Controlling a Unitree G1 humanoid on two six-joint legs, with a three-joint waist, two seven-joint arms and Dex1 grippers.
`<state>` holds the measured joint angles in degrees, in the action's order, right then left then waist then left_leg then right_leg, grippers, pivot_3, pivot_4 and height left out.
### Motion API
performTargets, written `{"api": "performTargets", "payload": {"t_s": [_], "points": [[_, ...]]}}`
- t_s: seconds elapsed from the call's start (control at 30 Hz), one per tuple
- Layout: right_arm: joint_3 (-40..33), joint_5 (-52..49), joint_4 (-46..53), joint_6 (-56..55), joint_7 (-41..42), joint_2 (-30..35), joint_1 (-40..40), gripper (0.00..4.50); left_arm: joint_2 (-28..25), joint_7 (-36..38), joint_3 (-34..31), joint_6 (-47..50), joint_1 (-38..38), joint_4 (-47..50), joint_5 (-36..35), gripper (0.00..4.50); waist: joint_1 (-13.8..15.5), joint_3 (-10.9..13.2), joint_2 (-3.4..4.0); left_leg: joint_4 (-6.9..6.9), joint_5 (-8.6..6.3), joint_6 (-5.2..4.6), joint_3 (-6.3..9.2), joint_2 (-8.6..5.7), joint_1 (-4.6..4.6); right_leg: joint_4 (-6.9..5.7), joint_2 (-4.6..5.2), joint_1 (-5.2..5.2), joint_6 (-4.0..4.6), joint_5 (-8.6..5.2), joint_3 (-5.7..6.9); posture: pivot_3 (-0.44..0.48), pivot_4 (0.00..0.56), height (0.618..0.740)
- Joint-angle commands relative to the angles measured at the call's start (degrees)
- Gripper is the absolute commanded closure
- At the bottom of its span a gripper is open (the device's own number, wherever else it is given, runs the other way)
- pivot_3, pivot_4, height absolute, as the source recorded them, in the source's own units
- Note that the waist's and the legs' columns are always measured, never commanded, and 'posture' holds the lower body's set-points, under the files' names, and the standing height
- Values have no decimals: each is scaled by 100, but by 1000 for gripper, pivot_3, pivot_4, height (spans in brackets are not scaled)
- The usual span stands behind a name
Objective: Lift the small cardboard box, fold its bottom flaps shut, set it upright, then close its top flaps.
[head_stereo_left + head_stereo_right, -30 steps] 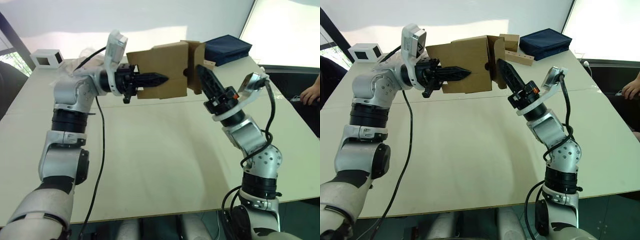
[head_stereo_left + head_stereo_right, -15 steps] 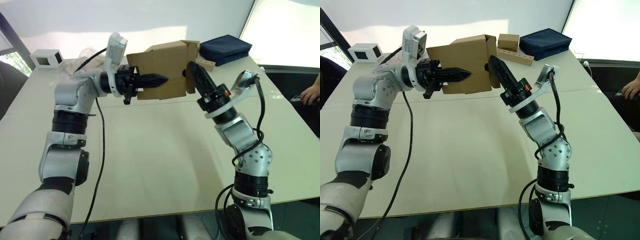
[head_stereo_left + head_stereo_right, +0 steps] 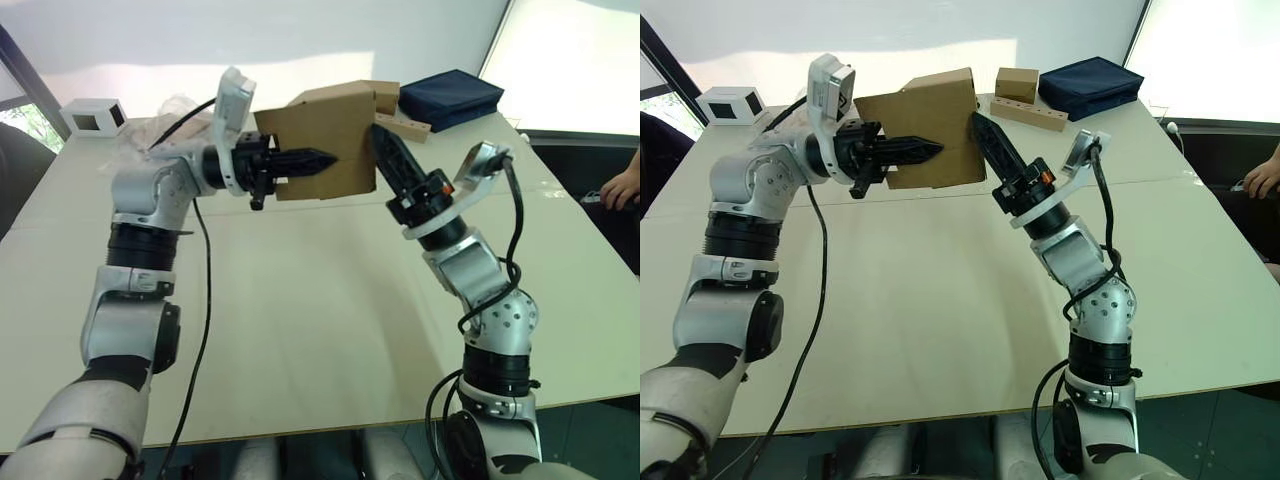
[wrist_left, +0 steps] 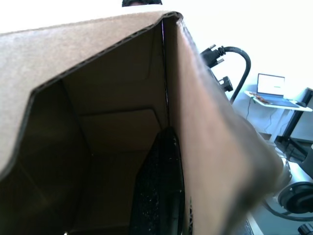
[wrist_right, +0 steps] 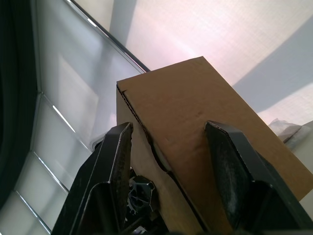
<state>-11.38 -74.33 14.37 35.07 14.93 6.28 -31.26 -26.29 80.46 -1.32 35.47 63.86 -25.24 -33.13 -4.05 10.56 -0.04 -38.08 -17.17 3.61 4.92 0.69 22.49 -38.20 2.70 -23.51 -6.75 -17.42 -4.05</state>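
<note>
Pale table (image 3: 330, 330) under bright windows, and I note a white box with a dark window (image 3: 95, 117) at its far left corner. Moving right, I have the left gripper (image 3: 305, 160) clamped on one wall of the small cardboard box (image 3: 325, 145), held in the air above the far middle of the table; the left wrist view shows one black finger (image 4: 159, 191) inside the box against that wall, so I judge the grip is placed there to leave the box ends free for folding. That view also shows the box hollow, with nothing in it. On the box's right side, the right gripper (image 3: 392, 155) stands with its two fingers spread apart, pressed along the box end, holding nothing; I judge it is pushing a flap flat against the box. Further right at the far edge sit a tan cube-like box (image 3: 1016, 84), a long tan block with a row of holes and a dark blue bag (image 3: 452, 97), untouched. At the right margin a person's hand (image 3: 622, 188) rests, well apart.
</note>
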Motion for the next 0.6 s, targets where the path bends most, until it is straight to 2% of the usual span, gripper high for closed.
{"api": "performTargets", "payload": {"t_s": [0.03, 0.47, 0.6], "points": [[226, -1, 332, 161, 226, 72, 32, 2104, 9, 20, -138, -17, 207, 112, -118, 4500, 1, 0, 0, 0, 0, 0, 0, 0, 0, 0, 0, 0, 0, 0, 0, 0, 150, 740], [535, 232, 495, 554, 657, 573, 115, 2104, 0, 43, -118, -36, 255, 2, -54, 4500, 0, 0, 0, 0, 0, -1, 0, 0, 0, 0, -1, 0, 0, 0, 0, 0, 150, 740], [300, 204, 505, 576, 692, 828, 160, 2104, -71, 107, -90, 12, 238, 45, -63, 4500, 8, 0, 0, 0, 0, 0, 0, 0, 0, 1, 0, 0, 0, 0, 0, 0, 150, 740]]}}
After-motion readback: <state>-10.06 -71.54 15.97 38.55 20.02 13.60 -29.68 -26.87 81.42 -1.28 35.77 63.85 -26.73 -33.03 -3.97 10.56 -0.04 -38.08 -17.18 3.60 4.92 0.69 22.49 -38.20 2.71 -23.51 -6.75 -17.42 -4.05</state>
